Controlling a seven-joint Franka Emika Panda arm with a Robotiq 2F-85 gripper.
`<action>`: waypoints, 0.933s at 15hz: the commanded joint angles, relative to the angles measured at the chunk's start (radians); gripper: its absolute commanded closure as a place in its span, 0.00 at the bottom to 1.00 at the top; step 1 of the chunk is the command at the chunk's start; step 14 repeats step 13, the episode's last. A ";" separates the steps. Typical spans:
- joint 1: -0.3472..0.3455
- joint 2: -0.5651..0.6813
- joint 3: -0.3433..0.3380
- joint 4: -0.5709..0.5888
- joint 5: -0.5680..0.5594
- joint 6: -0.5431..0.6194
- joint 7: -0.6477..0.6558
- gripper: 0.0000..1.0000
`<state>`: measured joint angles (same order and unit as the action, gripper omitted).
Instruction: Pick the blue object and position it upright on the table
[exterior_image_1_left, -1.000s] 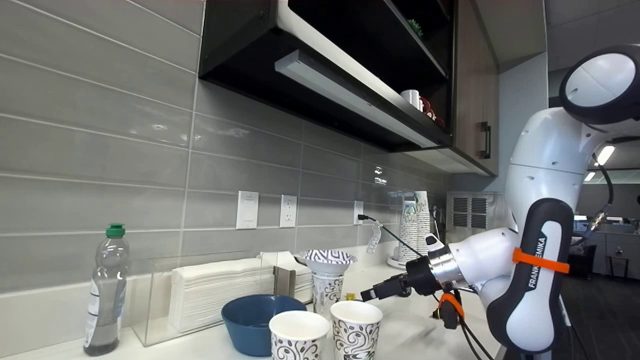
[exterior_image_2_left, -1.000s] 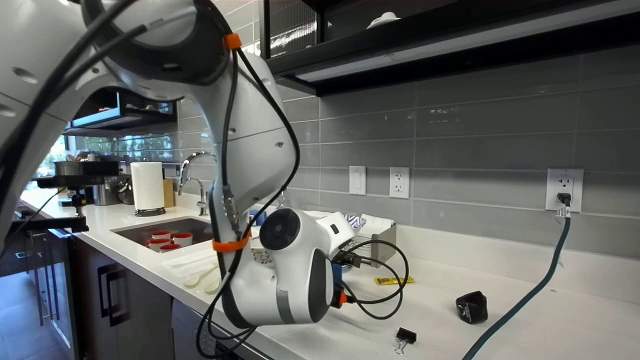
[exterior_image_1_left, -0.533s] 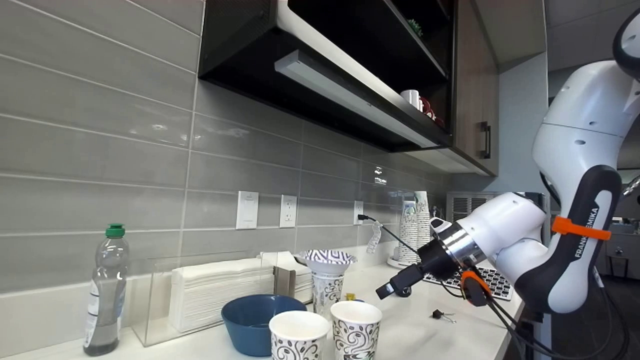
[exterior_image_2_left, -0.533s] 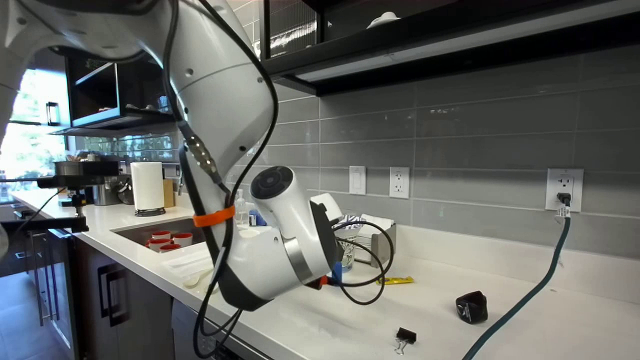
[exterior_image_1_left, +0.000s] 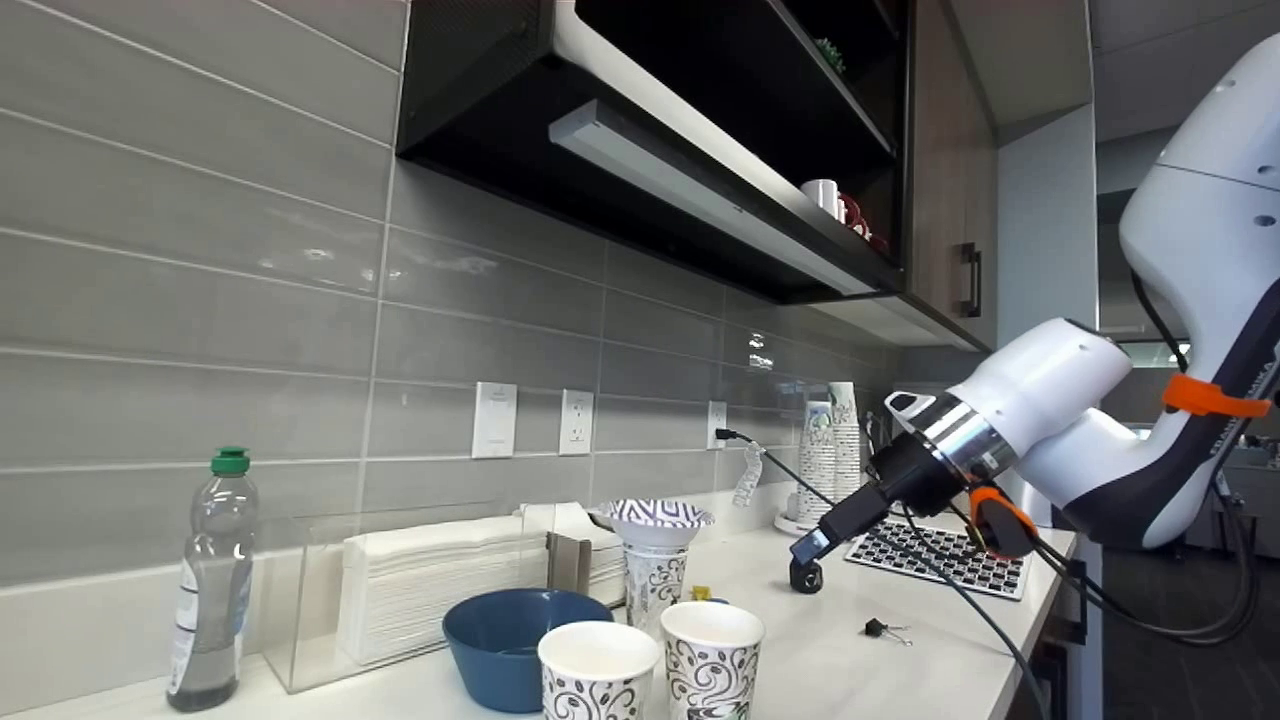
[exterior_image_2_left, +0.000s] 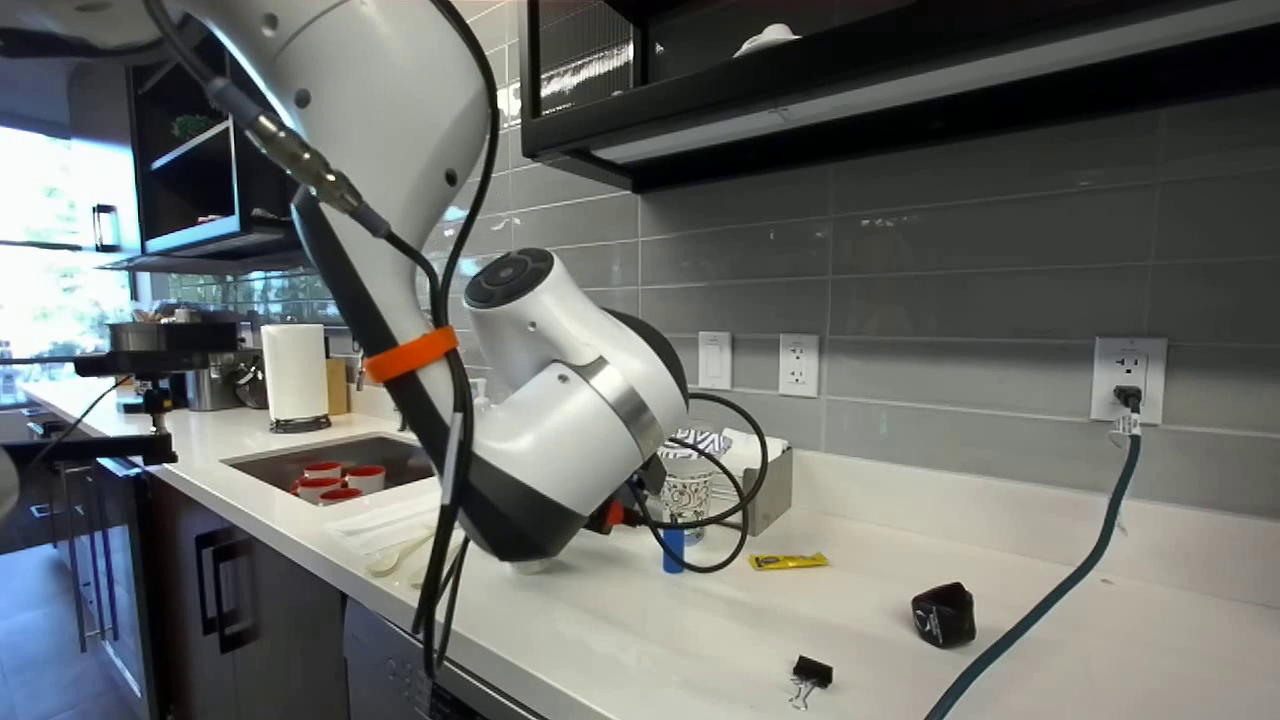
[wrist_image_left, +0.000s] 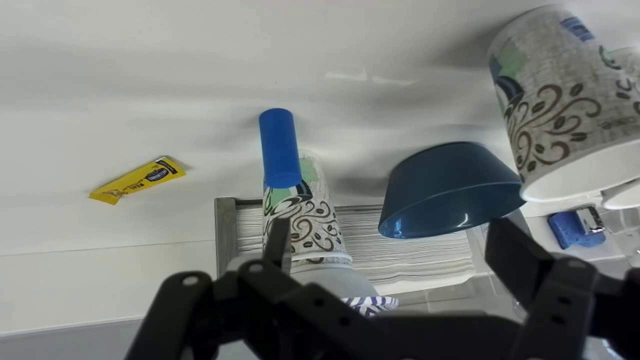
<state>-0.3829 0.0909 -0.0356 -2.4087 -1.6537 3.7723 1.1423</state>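
one blue cylinder (wrist_image_left: 280, 149) stands, long axis vertical.

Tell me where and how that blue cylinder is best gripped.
Likely around the upper half of the blue cylinder, the pincer closing across opposite sides, because the cylinder stands upright and its sides run straight. I'd come from above, slanting in from the side away from the paper cup topped by a patterned bowl, seen behind it in the wrist view.
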 joint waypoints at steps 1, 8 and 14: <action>0.004 -0.094 -0.009 0.009 -0.158 -0.015 0.186 0.00; 0.000 -0.123 -0.005 0.030 -0.225 -0.011 0.249 0.00; 0.000 -0.136 -0.005 0.043 -0.248 -0.020 0.270 0.00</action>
